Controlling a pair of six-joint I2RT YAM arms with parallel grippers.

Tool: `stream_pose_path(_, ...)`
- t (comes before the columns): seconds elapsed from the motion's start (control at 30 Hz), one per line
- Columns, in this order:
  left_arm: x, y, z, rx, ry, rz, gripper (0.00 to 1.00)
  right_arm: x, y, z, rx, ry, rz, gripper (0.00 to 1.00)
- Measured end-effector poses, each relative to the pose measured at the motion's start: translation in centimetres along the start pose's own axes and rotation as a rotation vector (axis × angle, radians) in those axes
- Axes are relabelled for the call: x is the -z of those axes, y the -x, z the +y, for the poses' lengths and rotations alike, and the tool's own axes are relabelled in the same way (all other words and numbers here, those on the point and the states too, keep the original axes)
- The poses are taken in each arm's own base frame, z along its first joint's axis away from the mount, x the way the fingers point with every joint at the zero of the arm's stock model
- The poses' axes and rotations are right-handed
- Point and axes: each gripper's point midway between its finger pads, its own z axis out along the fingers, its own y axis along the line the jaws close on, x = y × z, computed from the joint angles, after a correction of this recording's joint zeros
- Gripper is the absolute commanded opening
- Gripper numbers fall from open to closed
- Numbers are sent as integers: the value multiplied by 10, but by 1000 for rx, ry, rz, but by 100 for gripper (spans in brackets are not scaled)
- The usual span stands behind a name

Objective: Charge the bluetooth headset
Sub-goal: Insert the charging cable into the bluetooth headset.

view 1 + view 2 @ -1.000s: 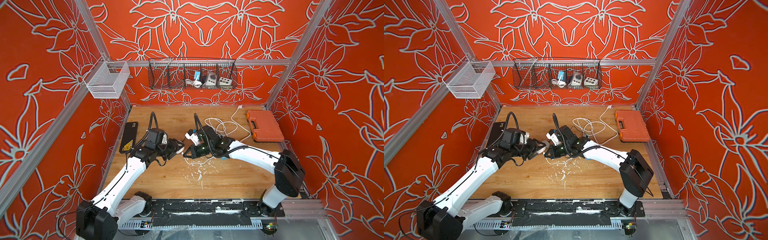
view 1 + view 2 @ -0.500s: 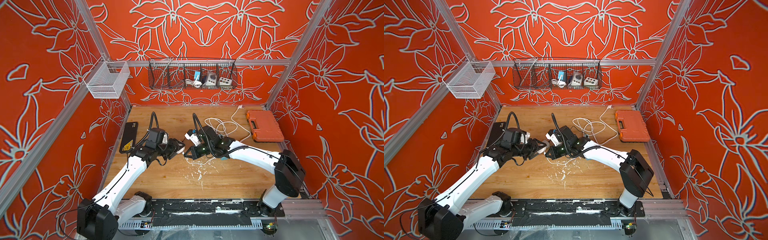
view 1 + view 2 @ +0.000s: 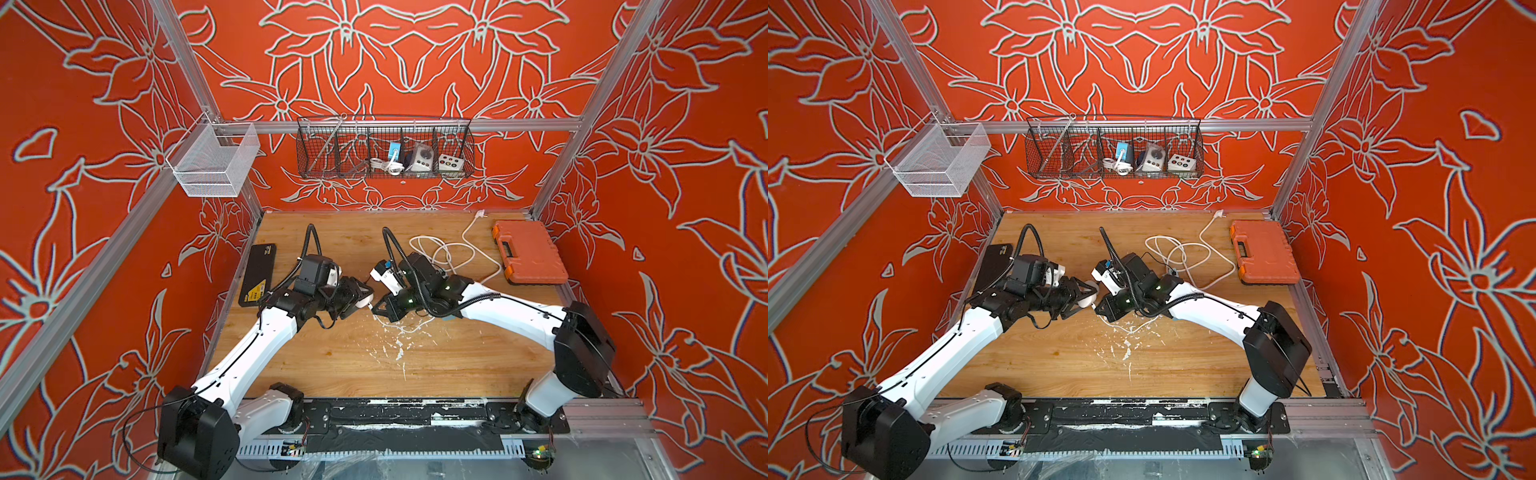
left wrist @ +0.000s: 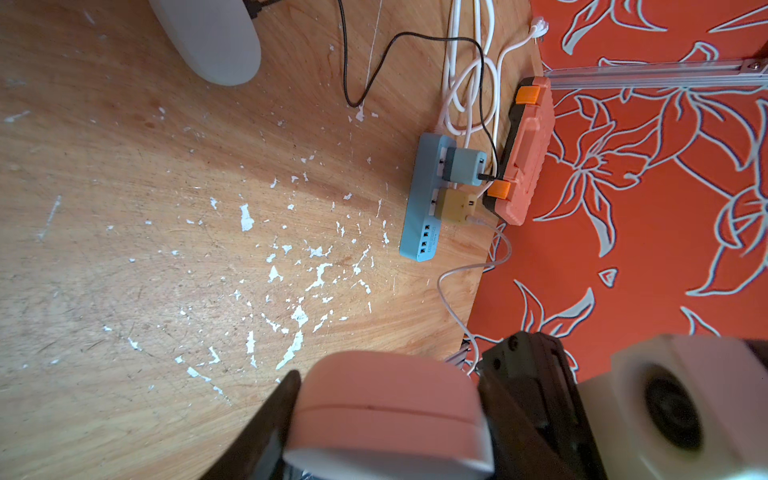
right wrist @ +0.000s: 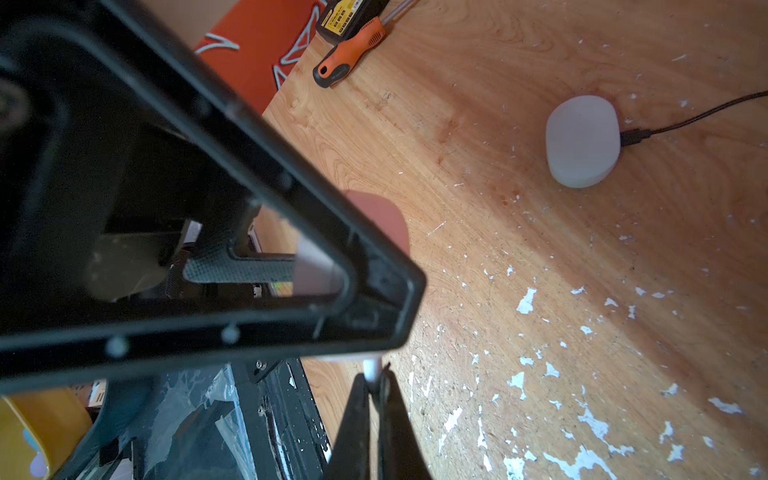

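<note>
Two end effectors meet near the middle of the desk (image 3: 332, 357). My left end effector (image 3: 358, 298) grasps the pink headset case (image 4: 386, 411) by its sides. My right end effector (image 5: 374, 381) is clenched on the small white plug (image 5: 371, 368) of the charging cable, just beside the case. I judge that the step in hand is the insertion. Next I must line up the plug with the case's port, which I cannot see, and push it in straight and gently.
</note>
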Motion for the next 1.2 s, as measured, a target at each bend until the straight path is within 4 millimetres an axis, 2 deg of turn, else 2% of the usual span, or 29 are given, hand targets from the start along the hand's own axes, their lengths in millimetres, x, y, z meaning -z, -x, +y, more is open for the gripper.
stream_pose_path(0.7, 1, -2, -6, -65, -19, 13, 1, 5, 5, 1, -26, -7, 13, 0)
stream_pose_path(1.2, -2, -1, -10, -89, -34, 20, 0, 9, 8, -3, -19, -10, 12, 0)
